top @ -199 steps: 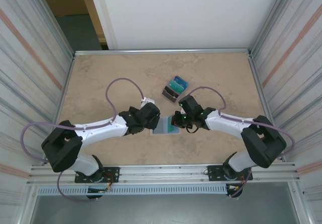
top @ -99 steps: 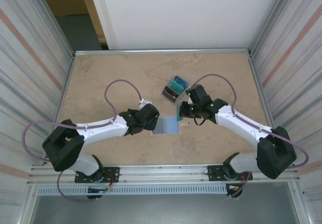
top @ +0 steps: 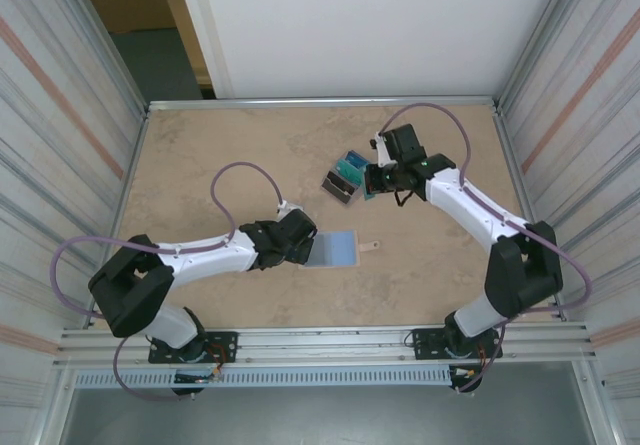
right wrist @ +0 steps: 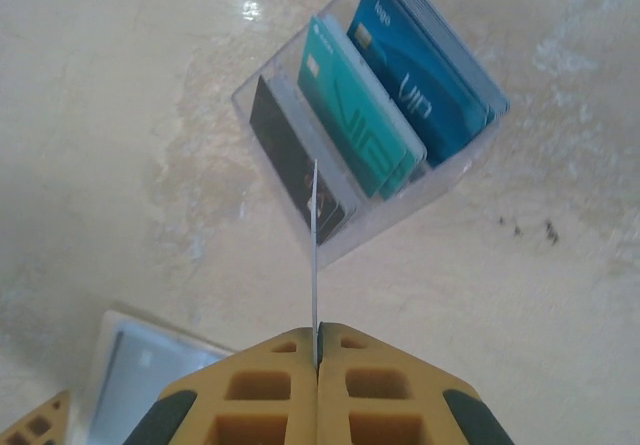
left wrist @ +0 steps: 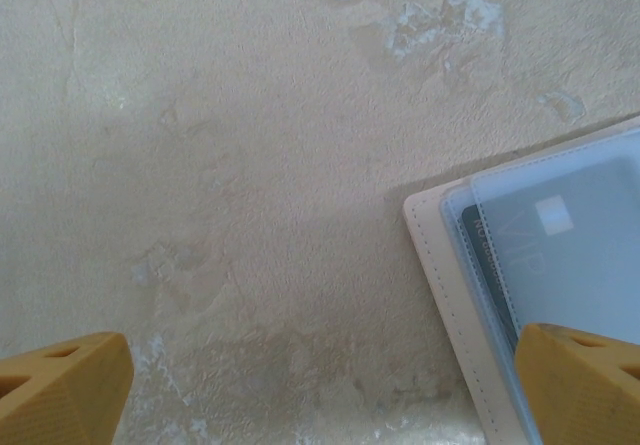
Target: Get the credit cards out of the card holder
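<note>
Card going into the rack.
Left of centre, the left gripper (top: 303, 242) stands spread wide, one finger (left wrist: 585, 380) over the open card holder (top: 336, 249), where a second card (left wrist: 560, 240) seems sleeved. Right of centre, the right gripper (right wrist: 318, 350) pinches a credit card (right wrist: 314, 215) edge-on above the clear rack (right wrist: 425, 190); next, lower it into a free slot and release.

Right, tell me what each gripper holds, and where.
Right gripper pinches a card by one edge. Left gripper is open, holding nothing.

Beige marbled table (top: 250, 155), pale blue card holder (top: 333, 249), teal, blue, dark cards (top: 349, 174)
</note>
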`<state>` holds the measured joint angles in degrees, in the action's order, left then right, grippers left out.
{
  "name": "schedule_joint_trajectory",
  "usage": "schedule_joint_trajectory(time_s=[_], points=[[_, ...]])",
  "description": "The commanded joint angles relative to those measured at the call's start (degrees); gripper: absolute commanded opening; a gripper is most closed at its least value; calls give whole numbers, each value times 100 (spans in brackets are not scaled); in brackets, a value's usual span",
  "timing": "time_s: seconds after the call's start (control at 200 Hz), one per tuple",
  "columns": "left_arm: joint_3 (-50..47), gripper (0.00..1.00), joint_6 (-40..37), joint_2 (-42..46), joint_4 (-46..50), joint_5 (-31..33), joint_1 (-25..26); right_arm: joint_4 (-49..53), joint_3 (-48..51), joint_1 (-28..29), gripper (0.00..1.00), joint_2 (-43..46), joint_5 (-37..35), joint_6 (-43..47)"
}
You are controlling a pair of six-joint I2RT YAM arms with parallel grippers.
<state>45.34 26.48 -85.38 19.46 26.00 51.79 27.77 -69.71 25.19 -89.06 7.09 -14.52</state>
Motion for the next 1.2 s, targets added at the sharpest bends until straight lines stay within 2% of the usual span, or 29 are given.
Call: schedule_joint_trajectory(time_s=[0.0,0.326,0.697,1.198], points=[[-72,99,113,136,-34,-59,-32,223,-477,-14,0,-365,20,784],[-82,99,105,173,5,-61,-37,422,-1359,-12,0,-1315,-247,1521],[-166,99,146,285,40,5,-35,434,-1927,-10,0,-1960,-452,2155],[-188,99,122,397,93,85,-79,598,-2337,-3,0,-2567,-202,2435]])
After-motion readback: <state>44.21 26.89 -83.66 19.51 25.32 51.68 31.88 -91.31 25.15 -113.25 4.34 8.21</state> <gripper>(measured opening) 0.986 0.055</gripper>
